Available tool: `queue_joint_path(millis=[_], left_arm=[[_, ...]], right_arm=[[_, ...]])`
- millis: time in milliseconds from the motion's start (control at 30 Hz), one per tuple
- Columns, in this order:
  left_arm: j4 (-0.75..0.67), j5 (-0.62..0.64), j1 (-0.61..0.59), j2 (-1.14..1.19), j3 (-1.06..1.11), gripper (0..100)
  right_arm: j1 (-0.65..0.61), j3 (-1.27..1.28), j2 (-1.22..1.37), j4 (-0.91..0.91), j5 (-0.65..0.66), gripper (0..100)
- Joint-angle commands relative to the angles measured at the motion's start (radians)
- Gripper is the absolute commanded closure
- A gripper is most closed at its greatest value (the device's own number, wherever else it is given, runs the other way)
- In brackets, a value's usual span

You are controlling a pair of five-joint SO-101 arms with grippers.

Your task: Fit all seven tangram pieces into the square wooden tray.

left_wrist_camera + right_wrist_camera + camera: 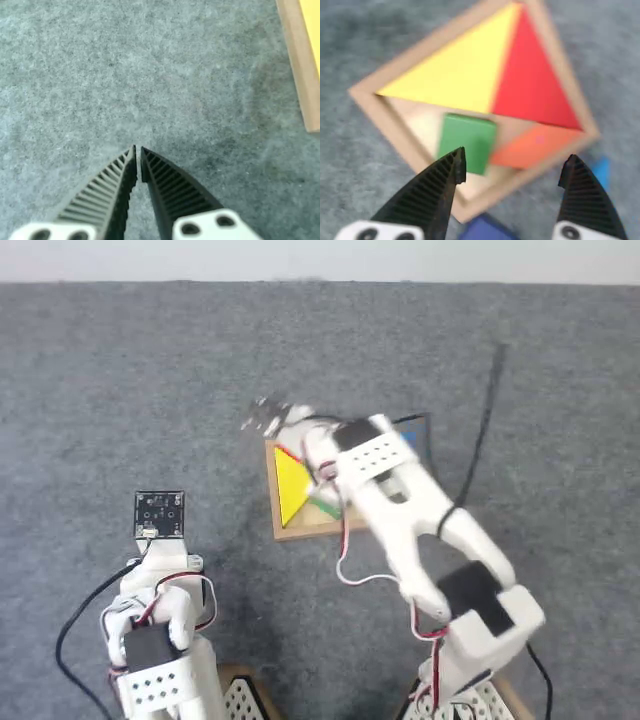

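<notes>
Holds right fingers (447,172) wide apart and empty over the tray (385,120) at mid-worktop (150,370), one tip by the green square (467,142), probably to seat it beside yellow triangle (460,75) and red triangle (530,90). Parks left fingers (131,160) closed, empty, toward the near edge, out of the way.

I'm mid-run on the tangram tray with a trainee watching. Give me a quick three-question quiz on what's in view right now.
1. True or false: the left gripper is open.
2. Which two large triangles already lie in the wooden tray? A) yellow and red B) blue and purple C) black and white
3. Fill in: the green square lies ___ the tray, close to one finger of the open right gripper.

Key
1. False: its jaws are shut.
2. A: the yellow triangle and the red triangle.
3. inside
</notes>
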Motion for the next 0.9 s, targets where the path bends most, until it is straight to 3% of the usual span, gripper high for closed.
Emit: queue_joint_path(millis=[0,233,700,867], left_arm=[[0.005,-0.009,-0.003,-0.018,-0.008,98],[0.005,-0.009,-0.003,-0.018,-0.008,98],[0.005,-0.009,-0.003,-0.018,-0.008,98],[0.005,-0.009,-0.003,-0.018,-0.008,98]], right_arm=[[0.102,-0.051,-0.094,-0.002,-0.058,70.3],[0.168,-0.052,0.038,-0.054,-0.072,70.3],[0.042,-0.052,0.124,-0.087,-0.072,70.3],[0.111,-0.092,0.053,-0.024,-0.074,70.3]])
